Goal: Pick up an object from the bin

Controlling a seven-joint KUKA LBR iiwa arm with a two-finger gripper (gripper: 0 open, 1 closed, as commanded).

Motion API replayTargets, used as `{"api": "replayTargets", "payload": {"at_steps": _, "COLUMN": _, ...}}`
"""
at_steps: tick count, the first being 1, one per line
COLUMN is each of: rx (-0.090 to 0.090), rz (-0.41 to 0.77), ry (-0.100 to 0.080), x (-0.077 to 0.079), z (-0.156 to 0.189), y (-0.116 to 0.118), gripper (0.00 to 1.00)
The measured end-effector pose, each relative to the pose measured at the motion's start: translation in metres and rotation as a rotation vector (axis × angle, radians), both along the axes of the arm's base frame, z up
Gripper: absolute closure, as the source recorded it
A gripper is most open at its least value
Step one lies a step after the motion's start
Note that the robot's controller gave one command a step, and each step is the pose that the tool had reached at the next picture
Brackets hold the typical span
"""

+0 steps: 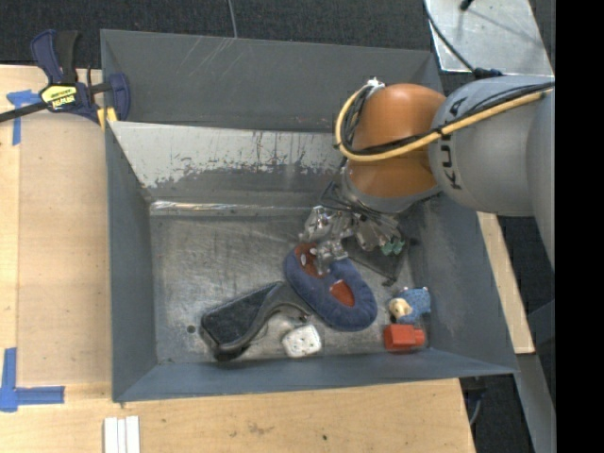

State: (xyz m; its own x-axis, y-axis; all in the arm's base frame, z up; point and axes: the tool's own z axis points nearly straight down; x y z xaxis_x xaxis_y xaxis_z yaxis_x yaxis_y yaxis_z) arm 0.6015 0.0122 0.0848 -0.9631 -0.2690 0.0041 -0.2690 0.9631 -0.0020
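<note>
The orange wrist cover (392, 149) hid part of the bin's (128, 262) back right floor. The gripper (324, 245) hung at the upper end of a blue slipper (347, 308), right of centre; whether it was open or closed could not be made out.

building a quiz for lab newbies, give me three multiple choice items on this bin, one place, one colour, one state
1. The gripper is: A) over the blue slipper-like thing's back end B) over the white piece C) at the left wall
2. The block at front right is: A) green B) red C) yellow
3. The black flat thing: A) leans on the back wall B) hangs from the gripper C) lies on the bin floor
A: it is above that end. B: plainly red. C: it rests on the floor.
</note>
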Motion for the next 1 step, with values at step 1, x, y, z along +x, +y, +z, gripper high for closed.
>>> {"api": "replayTargets", "payload": {"at_steps": 1, "rx": 0.004, "rz": 0.302, "ry": -0.014, "x": -0.0298, "z": 0.1351, "y": 0.0381, "gripper": 1.0}}
